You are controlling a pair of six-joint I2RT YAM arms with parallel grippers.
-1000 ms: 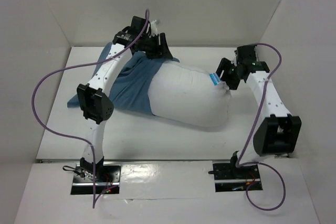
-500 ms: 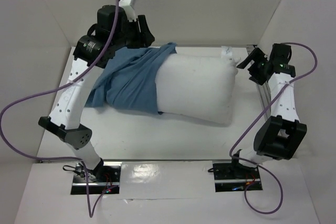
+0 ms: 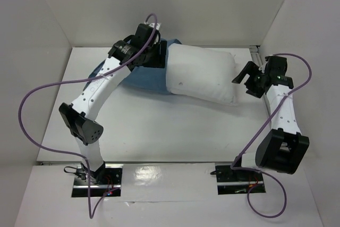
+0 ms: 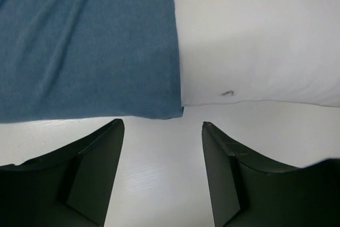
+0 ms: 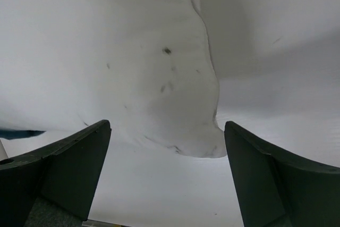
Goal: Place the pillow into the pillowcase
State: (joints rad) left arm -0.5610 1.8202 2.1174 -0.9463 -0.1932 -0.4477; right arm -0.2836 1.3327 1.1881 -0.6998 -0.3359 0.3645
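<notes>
From the top external view, the pillow lies across the far half of the white table, its long side running left to right. The pillowcase lies crumpled at the pillow's left end and touches it, with a fold of blue showing at the pillow's far left corner. Most of the pillow is bare. The left gripper hangs over the place where the blue cloth meets the white. The right gripper sits just beside the pillow's right end, pointing at it.

In the left wrist view, the pillowcase fills the upper left and the pillow the upper right. The blue hem runs straight down along the white fabric, and whether the pillow's end is tucked inside the sack cannot be told. The left gripper is released: its dark fingers stand apart over the bare table, gripping nothing.

In the right wrist view, a speckled corner of the pillow hangs just ahead. The right gripper is spread wide and empty, with its fingers clear of the fabric.
</notes>
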